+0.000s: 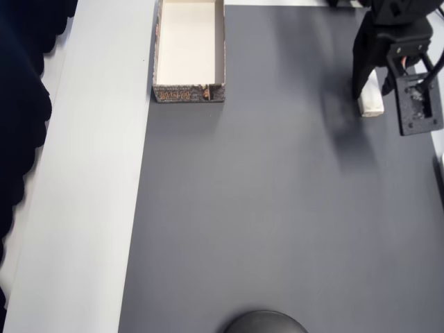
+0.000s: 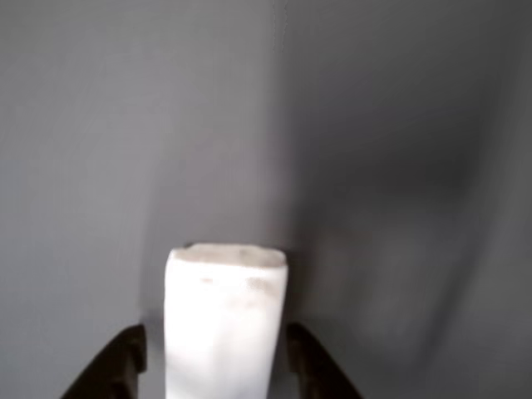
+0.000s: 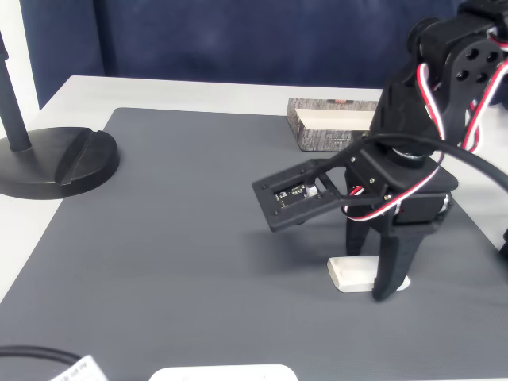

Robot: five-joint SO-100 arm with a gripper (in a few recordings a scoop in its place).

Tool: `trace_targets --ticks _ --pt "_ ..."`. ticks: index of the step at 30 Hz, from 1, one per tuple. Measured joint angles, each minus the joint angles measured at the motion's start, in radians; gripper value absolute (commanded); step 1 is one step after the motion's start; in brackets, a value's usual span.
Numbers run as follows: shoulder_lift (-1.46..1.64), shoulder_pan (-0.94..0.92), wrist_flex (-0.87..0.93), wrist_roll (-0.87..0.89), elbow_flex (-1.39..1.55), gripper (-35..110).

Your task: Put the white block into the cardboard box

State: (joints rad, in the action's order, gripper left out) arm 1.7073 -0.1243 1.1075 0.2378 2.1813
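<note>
On bare grey mat (image 3: 182, 230), open jaws straddling white block (image 3: 355, 274), cardboard box (image 1: 189, 48) well apart.

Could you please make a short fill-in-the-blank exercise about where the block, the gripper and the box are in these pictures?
1. The white block lies on the dark grey ____.
2. The gripper stands with one finger on each ____ of the block.
3. The inside of the cardboard box is ____ of objects.
4. In the overhead view, the box is to the ____ of the block.

Missing words: mat; side; empty; left

White block (image 2: 224, 320) smooth matt; cardboard box (image 1: 189, 48) matt paperboard; mat (image 1: 277, 208) dull grey, smooth.
</note>
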Motion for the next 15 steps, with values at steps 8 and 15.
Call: trace_targets --ticks 8,15 --pt "0.000 0.000 0.014 0.000 0.000 22" --pt "0.000 0.000 0.014 0.000 0.000 16"
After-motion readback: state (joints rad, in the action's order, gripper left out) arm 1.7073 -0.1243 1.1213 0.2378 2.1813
